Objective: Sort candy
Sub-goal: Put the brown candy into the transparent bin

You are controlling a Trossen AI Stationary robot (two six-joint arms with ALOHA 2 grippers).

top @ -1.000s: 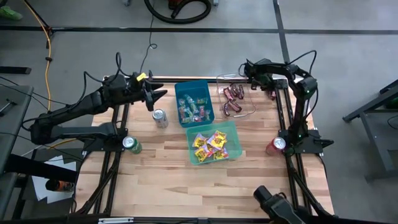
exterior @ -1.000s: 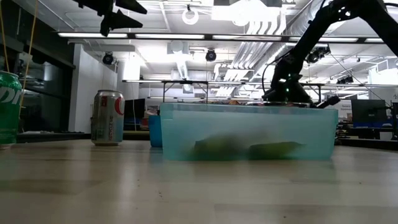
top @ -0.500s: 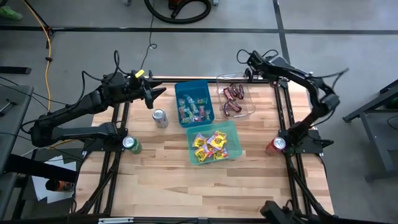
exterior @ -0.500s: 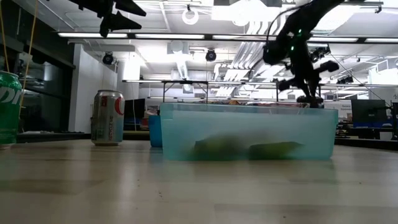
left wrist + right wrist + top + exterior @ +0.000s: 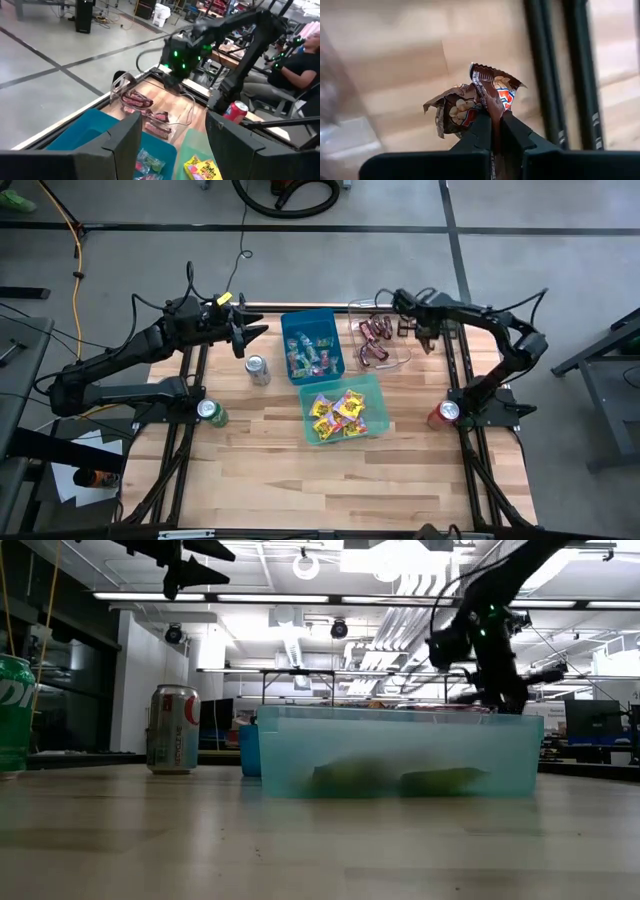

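The candy lies sorted in three containers on the table. Small green, red and pink pieces fill the blue bin (image 5: 312, 345). Yellow packets are in the teal bin (image 5: 343, 408), and maroon wrappers in the clear tray (image 5: 380, 340). My right gripper (image 5: 427, 338) (image 5: 496, 131) hangs just right of the clear tray, shut on a brown crumpled wrapper (image 5: 480, 100). My left gripper (image 5: 250, 332) (image 5: 172, 145) is open. It hovers above the table's far left part, pointing at the blue bin. My right gripper pinches the brown wrapper by its middle fold (image 5: 495, 112) between the two fingers. They point down from above. The wrapper's torn ends stick out past the fingertips. It is lifted clear of the wooden table below.
A silver can (image 5: 258, 370) stands near the blue bin, a green can (image 5: 211, 413) at the left edge, and a red can (image 5: 443, 414) by the right arm's base. Black frame rails run along the table's right edge (image 5: 555, 75). A person sits beyond the table (image 5: 300, 55).
My right arm has swung about. Its elbow has gone out toward the table's right edge. The gripper went to the far edge behind the clear tray, then came back toward the near side, right of the tray.
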